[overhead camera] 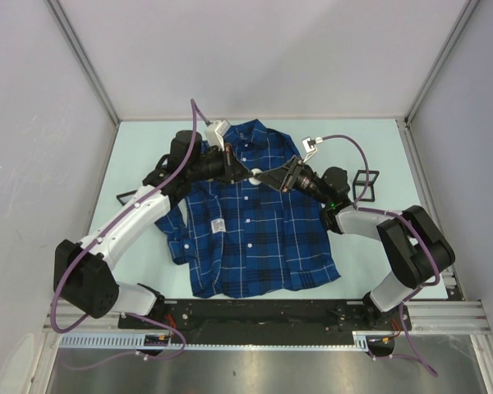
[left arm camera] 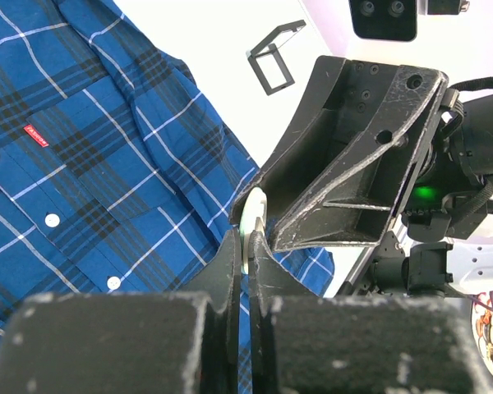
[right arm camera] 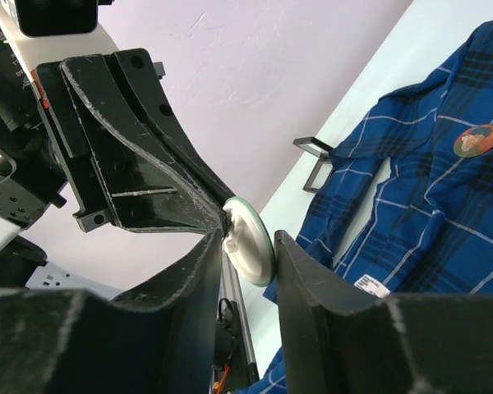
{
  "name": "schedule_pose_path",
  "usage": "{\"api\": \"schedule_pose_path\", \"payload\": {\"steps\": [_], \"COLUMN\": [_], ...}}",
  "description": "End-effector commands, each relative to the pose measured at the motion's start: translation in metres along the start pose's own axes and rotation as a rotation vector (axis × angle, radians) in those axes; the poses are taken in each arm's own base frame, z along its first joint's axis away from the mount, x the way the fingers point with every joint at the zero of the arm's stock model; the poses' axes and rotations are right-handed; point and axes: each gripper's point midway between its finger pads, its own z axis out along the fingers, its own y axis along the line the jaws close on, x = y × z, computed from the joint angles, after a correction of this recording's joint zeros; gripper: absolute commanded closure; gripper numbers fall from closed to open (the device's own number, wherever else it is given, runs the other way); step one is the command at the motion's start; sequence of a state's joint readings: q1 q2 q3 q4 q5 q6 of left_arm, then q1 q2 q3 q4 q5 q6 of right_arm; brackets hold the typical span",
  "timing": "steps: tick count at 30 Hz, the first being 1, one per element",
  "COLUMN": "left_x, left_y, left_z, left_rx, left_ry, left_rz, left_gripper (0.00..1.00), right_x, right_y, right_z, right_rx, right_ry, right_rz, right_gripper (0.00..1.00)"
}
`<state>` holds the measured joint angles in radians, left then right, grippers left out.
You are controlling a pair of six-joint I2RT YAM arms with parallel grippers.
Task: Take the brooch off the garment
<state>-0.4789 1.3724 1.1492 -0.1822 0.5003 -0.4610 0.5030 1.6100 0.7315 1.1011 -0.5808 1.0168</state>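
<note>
Evidently this is a hand-over held in the air. The two arms meet tip to tip above the chest of the plaid shirt [overhead camera: 255, 238], which lies flat and buttoned on the counter [overhead camera: 148, 148]. Between them is a round white disc [right arm camera: 255, 242], which by its shape I take for a pin badge seen from its back. The left gripper [left arm camera: 246, 246] is clenched on the rim of that disc, its fingers nearly together with only the thin edge between them. That pinch leaves both flat faces free for the other arm. The right gripper [right arm camera: 246, 263] is partly open and closing. Its fingers stand on either side of the disc with a gap left on one side, so it brackets the disc without pressing it.

A second badge also shows. An orange badge [right arm camera: 476, 140] sits on the blue fabric, apparently pinned there. In the right wrist view it lies well apart from both grippers, off to the far side of the shirt and lower than the raised disc. If that one is the brooch meant, neither gripper is near it.
</note>
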Motion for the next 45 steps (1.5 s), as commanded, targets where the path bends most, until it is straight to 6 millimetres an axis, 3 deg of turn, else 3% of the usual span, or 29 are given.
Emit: {"api": "schedule_pose_path", "payload": {"steps": [1, 14, 32, 38, 39, 42, 45], "left_x": [-0.023, -0.022, -0.01, -0.014, -0.014, -0.014, -0.017], "left_y": [-0.028, -0.032, -0.056, -0.058, -0.055, -0.043, -0.028], "left_z": [-0.01, -0.01, -0.009, -0.009, -0.009, -0.008, -0.009], "left_rx": [0.066, 0.089, 0.248, 0.255, 0.245, 0.193, 0.153], "left_ry": [-0.067, -0.064, -0.029, -0.047, -0.046, -0.049, -0.058], "left_rz": [0.076, 0.074, -0.011, -0.002, -0.004, -0.02, -0.048], "left_gripper": [1.0, 1.0, 1.0, 1.0, 1.0, 1.0, 1.0], "right_x": [-0.012, -0.01, -0.003, -0.002, -0.003, -0.009, -0.016], "right_y": [0.022, 0.02, 0.012, 0.02, 0.025, 0.033, 0.039], "right_z": [0.007, 0.009, 0.015, 0.015, 0.015, 0.01, 0.002], "right_rx": [-0.077, -0.08, -0.055, -0.092, -0.106, -0.113, -0.109], "right_ry": [-0.023, -0.017, -0.018, -0.013, -0.016, -0.017, -0.03], "right_rz": [-0.061, -0.07, -0.107, -0.089, -0.086, -0.087, -0.1], "right_gripper": [0.66, 0.74, 0.85, 1.0, 1.0, 0.79, 0.66]}}
